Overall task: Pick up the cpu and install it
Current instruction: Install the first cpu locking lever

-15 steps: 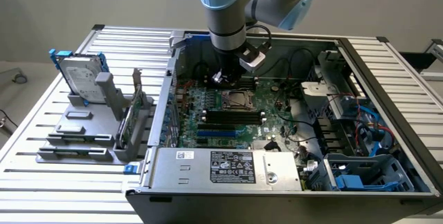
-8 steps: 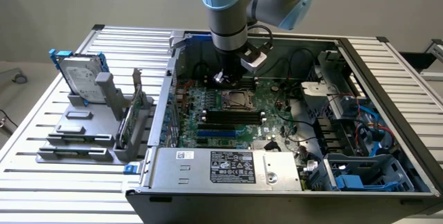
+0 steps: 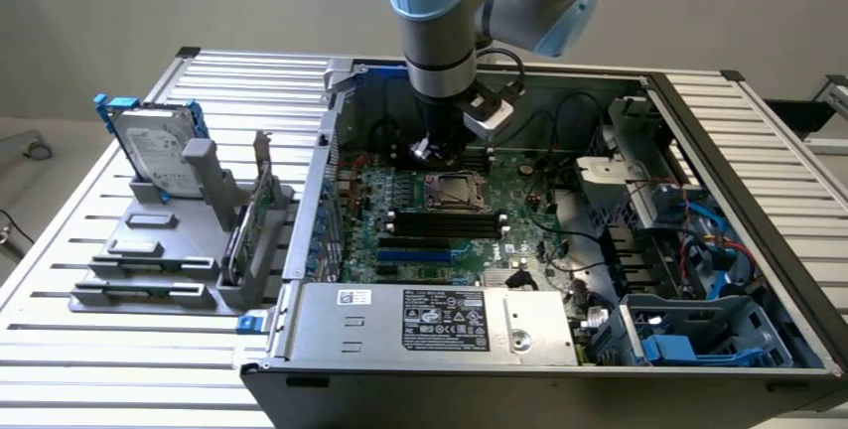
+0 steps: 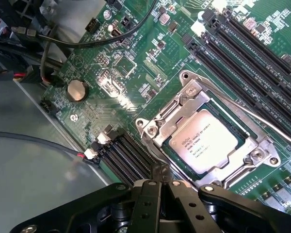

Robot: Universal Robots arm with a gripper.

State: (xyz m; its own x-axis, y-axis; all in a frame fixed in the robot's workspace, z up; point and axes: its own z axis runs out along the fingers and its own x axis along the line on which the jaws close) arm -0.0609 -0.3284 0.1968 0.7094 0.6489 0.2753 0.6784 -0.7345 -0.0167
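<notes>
The cpu (image 4: 202, 141), a silvery square chip with printed text, lies flat inside the metal-framed socket (image 4: 184, 99) of the green motherboard (image 4: 136, 48). My gripper (image 4: 160, 175) is shut, its black fingers pressed together with nothing between them. Its tips hover at the socket's edge, just beside the cpu. In the exterior view the gripper (image 3: 434, 151) hangs down inside the open computer case, slightly behind the socket (image 3: 451, 192).
Black memory slots (image 4: 262, 58) run along one side of the socket, with more slots (image 4: 121, 155) near the fingertips. A coin battery (image 4: 77, 90) and cables (image 4: 39, 141) lie close by. A hard drive in a blue bracket (image 3: 157, 146) stands outside the case, at the exterior view's left.
</notes>
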